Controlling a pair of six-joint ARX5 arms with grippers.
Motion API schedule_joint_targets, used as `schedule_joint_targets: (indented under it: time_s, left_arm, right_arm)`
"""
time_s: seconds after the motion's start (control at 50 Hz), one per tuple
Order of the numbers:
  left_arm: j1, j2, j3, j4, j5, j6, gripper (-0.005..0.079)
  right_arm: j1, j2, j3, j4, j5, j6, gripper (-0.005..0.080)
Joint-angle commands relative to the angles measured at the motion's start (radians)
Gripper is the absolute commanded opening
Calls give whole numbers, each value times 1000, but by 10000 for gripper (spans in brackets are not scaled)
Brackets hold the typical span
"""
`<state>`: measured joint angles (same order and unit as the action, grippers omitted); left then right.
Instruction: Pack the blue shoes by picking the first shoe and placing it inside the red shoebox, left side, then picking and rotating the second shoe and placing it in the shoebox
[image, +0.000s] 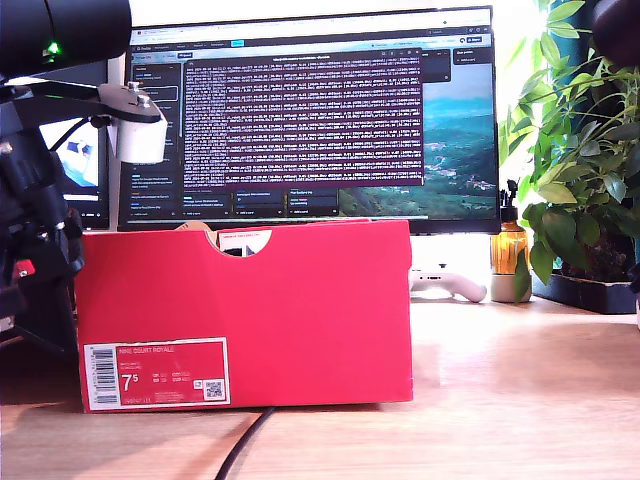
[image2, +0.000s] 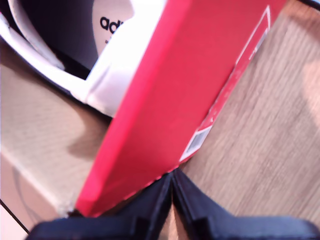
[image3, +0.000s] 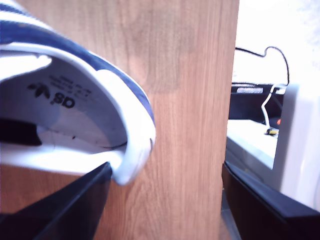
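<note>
The red shoebox (image: 300, 300) stands on the wooden desk at the exterior view's centre-left, label side facing the camera. The first wrist view looks down its red wall (image2: 170, 90). One blue shoe (image2: 115, 45) lies inside on the cardboard floor, its white lining and dark logo showing. My first gripper (image2: 172, 175) is shut on nothing, just over the box's wall. The other blue shoe (image3: 75, 100) rests on the desk in the second wrist view, opening towards the camera. My second gripper (image3: 166, 167) is open, one finger (image3: 75, 200) against the shoe's heel.
A wide monitor (image: 310, 110) stands behind the box. A black arm (image: 30, 230) rises at the exterior view's left, beside the box. At the exterior view's right are a leafy plant (image: 580, 150), an amber bottle (image: 508, 245) and a white controller (image: 450, 283). A black cable (image: 245, 440) runs forward.
</note>
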<state>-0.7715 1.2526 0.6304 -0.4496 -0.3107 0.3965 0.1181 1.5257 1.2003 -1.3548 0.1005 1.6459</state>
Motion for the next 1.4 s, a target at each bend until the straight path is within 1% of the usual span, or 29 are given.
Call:
schedule_joint_targets:
  time_s: [0.0, 0.16, 0.32, 0.4, 0.46, 0.52, 0.56, 0.62, 0.66, 0.68, 0.7, 0.72, 0.78, 0.88, 1.04, 1.16, 1.18, 1.2, 1.32, 1.36, 1.38]
  left_arm:
    - [-3, 16, 6, 9, 19, -7, -17]
    - [-3, 16, 6, 9, 19, -7, -17]
    - [-3, 16, 6, 9, 19, -7, -17]
    - [-3, 16, 6, 9, 19, -7, -17]
    - [-3, 16, 6, 9, 19, -7, -17]
    - [-3, 16, 6, 9, 19, -7, -17]
    - [-3, 16, 6, 10, 19, -7, -17]
    - [-3, 16, 6, 9, 19, -7, -17]
    - [-3, 16, 6, 9, 19, -7, -17]
    - [-3, 16, 6, 9, 19, -7, -17]
    - [-3, 16, 6, 9, 19, -7, -17]
    - [-3, 16, 6, 9, 19, -7, -17]
    - [-3, 16, 6, 9, 19, -7, -17]
    - [-3, 16, 6, 9, 19, -7, -17]
    - [-3, 16, 6, 9, 19, -7, -17]
    - [-3, 16, 6, 9, 19, -7, -17]
    - [-3, 16, 6, 9, 19, -7, -17]
    - [-3, 16, 6, 9, 19, -7, -17]
    - [-3, 16, 6, 9, 19, -7, -17]
    - [-3, 16, 6, 9, 19, -7, -17]
    - [-3, 16, 6, 9, 19, -7, -16]
  right_arm:
    - [-2, -1, -56, -16, -5, 62, 648]
    - [-4, -1, -108, -3, -4, 163, 641]
    - [-15, -1, -180, 102, -36, 206, 640]
    - [-16, -1, -214, 140, -37, 227, 637]
    - [-16, -1, -237, 161, -37, 243, 600]
    - [-21, -1, -264, 193, -37, 260, 510]
    - [-25, -1, -278, 208, -39, 265, 397]
    - [-29, -1, -295, 219, -48, 283, 127]
    - [-29, -1, -300, 216, -52, 307, -28]
    - [-29, -1, -301, 215, -51, 316, 0]
    - [-29, -1, -301, 214, -48, 319, 7]
    - [-29, -1, -301, 219, -43, 318, -10]
    - [-29, -1, -300, 226, -21, 299, -13]
    - [-29, -1, -285, 227, -7, 210, -13]
    - [-29, -1, -211, 227, 36, -53, -13]
    - [-29, -1, -127, 227, 96, -289, -13]
    - [-29, -1, -110, 226, 103, -362, -13]
    - [-29, -1, -94, 228, 112, -399, -13]
    - [-29, -1, 5, 219, 112, -702, -13]
    - [-29, -1, 39, 212, 106, -833, -13]
    - [-29, -1, 58, 211, 108, -863, -13]
